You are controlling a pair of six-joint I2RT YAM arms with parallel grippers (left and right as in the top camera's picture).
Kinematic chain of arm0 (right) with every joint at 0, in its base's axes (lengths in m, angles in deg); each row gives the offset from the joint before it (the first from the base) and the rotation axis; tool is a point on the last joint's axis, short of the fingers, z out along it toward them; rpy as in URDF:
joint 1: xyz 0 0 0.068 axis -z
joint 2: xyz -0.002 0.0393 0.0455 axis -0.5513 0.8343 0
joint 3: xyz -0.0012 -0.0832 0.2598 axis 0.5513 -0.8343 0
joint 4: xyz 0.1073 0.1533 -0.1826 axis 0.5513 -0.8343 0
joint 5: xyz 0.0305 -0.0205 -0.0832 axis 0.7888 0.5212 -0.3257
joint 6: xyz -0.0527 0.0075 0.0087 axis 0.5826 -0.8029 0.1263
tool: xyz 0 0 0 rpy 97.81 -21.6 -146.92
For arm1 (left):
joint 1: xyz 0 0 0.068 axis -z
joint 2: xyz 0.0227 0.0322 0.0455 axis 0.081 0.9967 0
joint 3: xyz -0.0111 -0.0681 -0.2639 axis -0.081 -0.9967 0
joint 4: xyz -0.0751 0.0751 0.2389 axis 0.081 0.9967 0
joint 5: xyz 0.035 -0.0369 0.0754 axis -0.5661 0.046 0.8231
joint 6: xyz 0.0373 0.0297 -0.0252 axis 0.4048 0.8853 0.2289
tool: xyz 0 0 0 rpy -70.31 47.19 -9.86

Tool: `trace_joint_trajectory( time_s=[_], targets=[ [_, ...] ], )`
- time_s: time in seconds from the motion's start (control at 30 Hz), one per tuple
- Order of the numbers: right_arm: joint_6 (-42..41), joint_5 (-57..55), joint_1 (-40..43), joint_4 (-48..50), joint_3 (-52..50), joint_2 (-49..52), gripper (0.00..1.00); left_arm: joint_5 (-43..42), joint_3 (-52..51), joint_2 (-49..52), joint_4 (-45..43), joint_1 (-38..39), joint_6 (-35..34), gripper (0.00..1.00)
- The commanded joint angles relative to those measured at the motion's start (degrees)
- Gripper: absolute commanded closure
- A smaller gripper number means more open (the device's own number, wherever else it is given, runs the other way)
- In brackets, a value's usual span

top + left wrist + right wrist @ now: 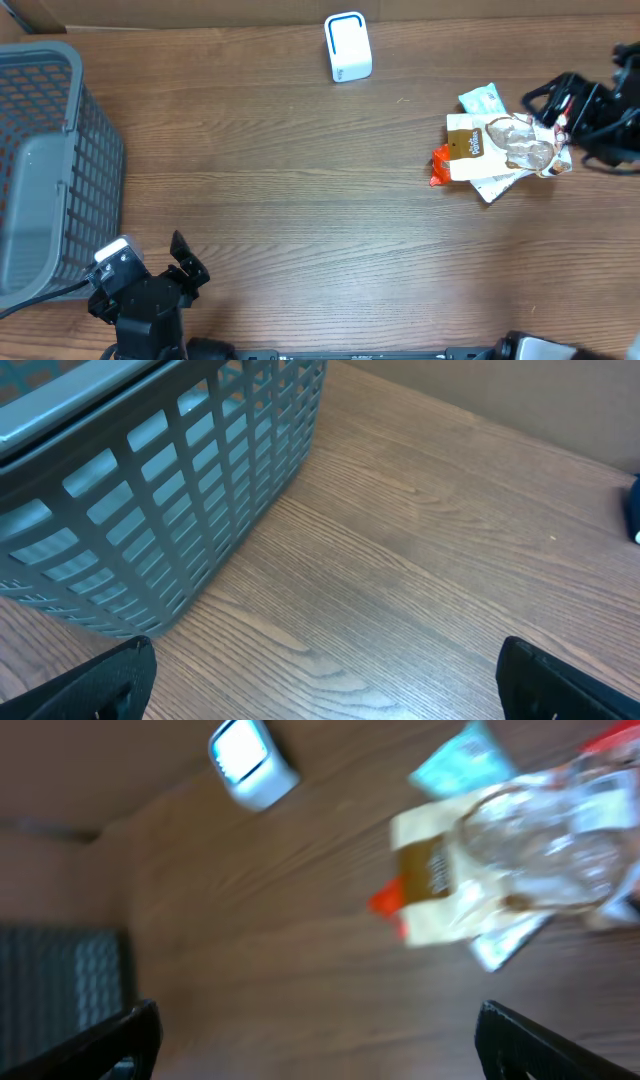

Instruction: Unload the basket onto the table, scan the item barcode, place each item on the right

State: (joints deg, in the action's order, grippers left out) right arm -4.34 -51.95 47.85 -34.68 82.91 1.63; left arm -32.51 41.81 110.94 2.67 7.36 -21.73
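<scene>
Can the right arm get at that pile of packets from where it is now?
Probably yes. The right gripper sits open at the right edge of the pile of packets, with nothing between them. The clear packet on top lies nearest its fingers.

Seen from overhead, the bench [300, 200] carries a basket [95, 150] at 9 o'clock, against the left edge. The barcode scanner [347, 46] stands at 12 o'clock, near the far edge and well apart from the basket. A pile of packets [500, 150] lies at 3 o'clock. Its topmost packet [525, 145] rests across a flat packet [465, 140], a small pouch [482, 98] pokes out at the pile's 12 o'clock, and another packet [440, 165] pokes out at its 8 o'clock. The right gripper [545, 105] is just beside the pile, at its 2 o'clock. The left gripper [188, 258] is at 7 o'clock, near the basket's front corner.
</scene>
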Motion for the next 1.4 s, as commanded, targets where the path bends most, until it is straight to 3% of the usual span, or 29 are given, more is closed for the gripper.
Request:
trace_joint_trajectory(
  time_s=[0.0, 0.37, 0.57, 0.77, 1.0, 1.37],
  targets=[
    [2.82, 3.63, -3.48, -3.85, 1.57, -5.11, 0.00, 0.96, -0.09, -0.11, -0.02, 0.24, -0.79, 0.00],
    [0.94, 3.54, -6.95, -9.05, 1.57, -9.88, 0.00, 0.96, -0.09, -0.11, -0.02, 0.24, -0.79, 0.00],
    [1.22, -6.03, -6.95, -11.43, 1.55, -9.60, 0.00, 0.96, -0.09, -0.11, -0.02, 0.24, -0.79, 0.00],
    [4.96, -10.19, -6.95, -7.87, 0.83, -9.64, 0.00, 0.96, -0.09, -0.11, -0.02, 0.24, -0.79, 0.00],
    [13.68, -10.25, -9.35, 8.87, -8.55, -16.98, 0.00, 0.96, -0.09, -0.11, -0.02, 0.24, -0.79, 0.01],
    [16.46, -10.19, -14.93, 44.39, -42.03, -40.76, 0.00, 0.96, -0.09, -0.11, -0.02, 0.24, -0.79, 0.01]
  ],
)
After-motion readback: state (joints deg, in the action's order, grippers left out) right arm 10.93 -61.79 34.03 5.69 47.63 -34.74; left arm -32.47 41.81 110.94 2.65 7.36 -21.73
